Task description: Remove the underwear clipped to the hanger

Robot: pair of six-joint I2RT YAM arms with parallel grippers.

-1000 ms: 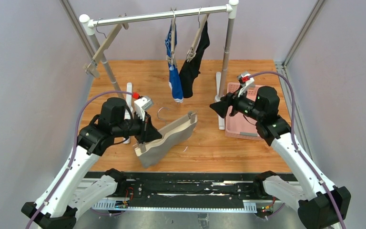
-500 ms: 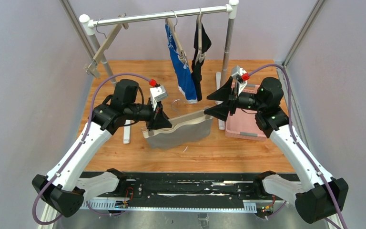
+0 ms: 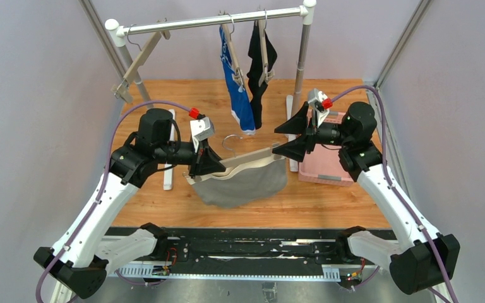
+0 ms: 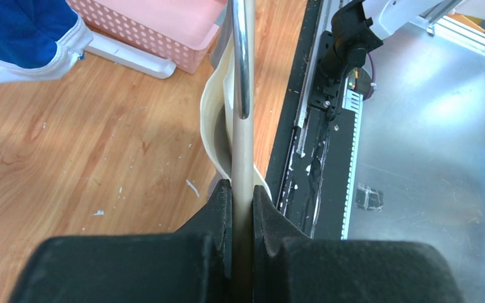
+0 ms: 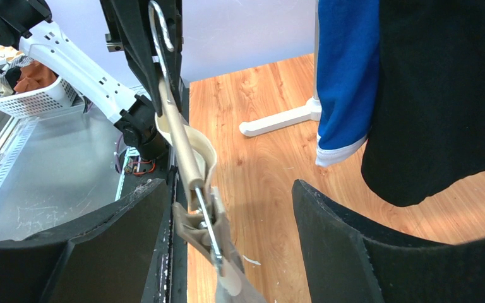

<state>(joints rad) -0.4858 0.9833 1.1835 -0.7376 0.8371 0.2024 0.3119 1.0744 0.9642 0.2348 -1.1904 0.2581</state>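
A light grey underwear (image 3: 246, 184) hangs clipped under a tan hanger (image 3: 247, 156) held level above the table. My left gripper (image 3: 213, 165) is shut on the hanger's left end; in the left wrist view the bar (image 4: 242, 132) runs between the pressed jaws of that gripper (image 4: 243, 192). My right gripper (image 3: 283, 149) is open around the hanger's right end. In the right wrist view the clip (image 5: 218, 243) sits between the spread jaws of that gripper (image 5: 227, 218), nearer the left one. The blue underwear (image 3: 237, 95) and black underwear (image 3: 259, 69) hang on hangers from the rail.
A white rail stand (image 3: 215, 20) spans the back, with an empty hanger (image 3: 136, 63) at its left end. A pink basket (image 3: 325, 161) sits on the table at the right, beside the stand's right foot (image 3: 292, 136).
The hanger with the grey underwear has risen and levelled out. My right gripper has moved in, still open, around its right clip. The blue and black underwear have swung on the rail.
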